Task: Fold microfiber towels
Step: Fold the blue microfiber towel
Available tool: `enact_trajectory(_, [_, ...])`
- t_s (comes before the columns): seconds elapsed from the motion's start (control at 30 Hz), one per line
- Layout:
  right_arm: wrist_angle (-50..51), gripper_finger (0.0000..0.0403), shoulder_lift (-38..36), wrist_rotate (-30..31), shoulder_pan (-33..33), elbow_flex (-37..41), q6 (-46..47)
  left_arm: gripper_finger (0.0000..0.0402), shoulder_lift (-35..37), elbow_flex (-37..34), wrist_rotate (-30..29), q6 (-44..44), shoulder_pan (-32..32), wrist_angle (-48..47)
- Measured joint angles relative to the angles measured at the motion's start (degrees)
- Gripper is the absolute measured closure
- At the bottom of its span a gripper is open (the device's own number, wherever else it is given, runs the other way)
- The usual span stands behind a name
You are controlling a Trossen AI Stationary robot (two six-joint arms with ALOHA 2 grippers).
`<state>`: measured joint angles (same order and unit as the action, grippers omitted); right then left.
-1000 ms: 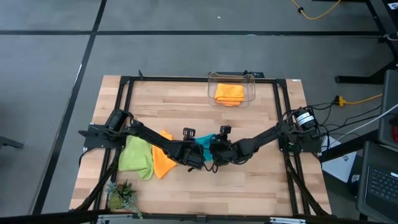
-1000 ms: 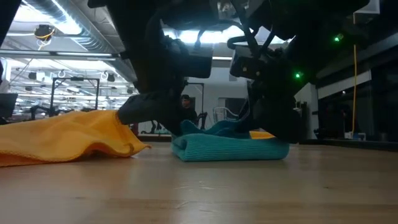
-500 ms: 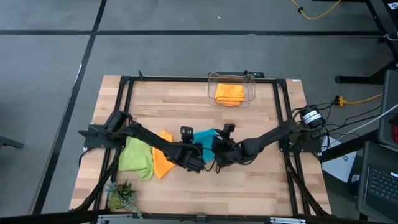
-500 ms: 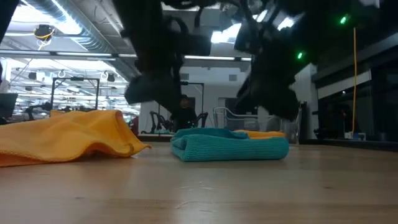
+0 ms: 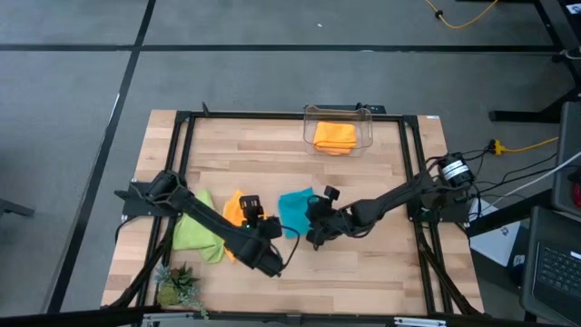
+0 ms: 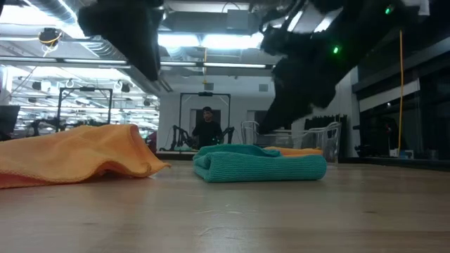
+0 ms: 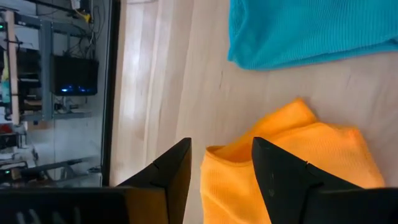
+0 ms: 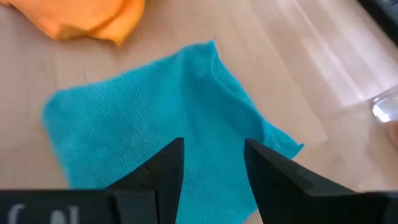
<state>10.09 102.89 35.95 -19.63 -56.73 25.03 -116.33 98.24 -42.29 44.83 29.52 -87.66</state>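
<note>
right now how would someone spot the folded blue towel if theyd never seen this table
Start at the clear bin on the wooden table's far edge and come toward the middle. The turquoise towel lies flat there, just in front of the right gripper. It is the only blue cloth and a neat folded rectangle, unlike the rumpled orange towel beside it.
</note>
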Motion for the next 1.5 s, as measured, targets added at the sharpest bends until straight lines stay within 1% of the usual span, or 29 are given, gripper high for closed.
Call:
enact_trajectory(0.1, [-0.13, 0.0232, 1.63, -1.68, 2.36, 0.0, 0.28, 0.024, 0.0, 0.08, -0.1, 0.99, 1.18, -0.4])
enact_trajectory(0.27, [0.33, 0.0232, 2.43, -0.09, 6.8, 0.0, -0.18, 0.024, 0.0, 0.08, -0.15, 1.35, 1.96, -0.37])
enact_trajectory(0.43, [3.92, 0.0232, 2.52, 0.16, 11.48, 0.0, -1.38, 0.024, 0.0, 0.08, -0.21, 1.32, 2.01, -0.35])
enact_trajectory(0.53, [4.24, 0.0232, 2.36, 2.17, 13.24, -0.03, -1.43, 0.024, 0.0, 0.08, -0.21, 1.32, 2.01, -0.35])
enact_trajectory(0.63, [4.7, 0.0232, 2.34, 3.21, 13.65, -0.85, -2.74, 0.024, 0.0, 0.08, -0.21, 1.3, 2.01, -0.35])
enact_trajectory(0.73, [4.82, 0.0232, 2.34, 2.44, 13.15, -1.96, -4.4, 0.024, 0.0, 0.08, -0.21, 1.29, 2.01, -0.37])
enact_trajectory(0.9, [3.81, 0.0232, 1.55, -4.97, 9.56, -4.82, -7.73, 0.024, 0.0, 0.08, -0.21, 1.71, 2.01, -0.37])
enact_trajectory(0.97, [0.42, 0.0232, 1.37, -8.29, 7.82, -4.83, -10.17, 0.024, 0.0, 0.08, -0.24, 2.86, 2.34, -0.68])
enact_trajectory(1.07, [-11.23, 0.0232, 2.16, -11.95, 5.79, -3.29, -10.05, 0.024, 0.0, 0.08, -0.26, 4.93, 3.01, -2.51])
enact_trajectory(1.13, [-16.85, 0.0232, 3.65, -11.51, 4.91, -2.0, -9.04, 0.024, 0.0, 0.08, -0.22, 5.66, 3.58, -2.34])
enact_trajectory(1.23, [-22.71, 0.0232, 6.64, -7.28, 4.05, -0.72, -8.28, 0.024, 0.0, 0.08, -0.23, 5.94, 4.65, -2.4])
enact_trajectory(1.27, [-24.62, 0.0232, 7.74, -7.06, 3.88, -0.39, -7.57, 0.024, 0.0, 0.08, -0.23, 5.96, 4.92, -2.3])
enact_trajectory(1.33, [-28.58, 0.0232, 10.43, -8.49, 3.48, -0.17, -7.25, 0.024, 0.0, 0.08, -0.25, 6.06, 5.37, -2.36])
enact_trajectory(1.43, [-32.96, 0.0232, 13.04, -13.24, 2.56, -0.17, -7.29, 0.024, 0.0, 0.08, -0.62, 6.08, 5.86, -2.34])
enact_trajectory(1.5, [-33.76, 0.0232, 13.61, -13.56, 1.93, -0.28, -7.06, 0.024, 0.0, 0.08, -0.67, 6.13, 6.01, -2.34])
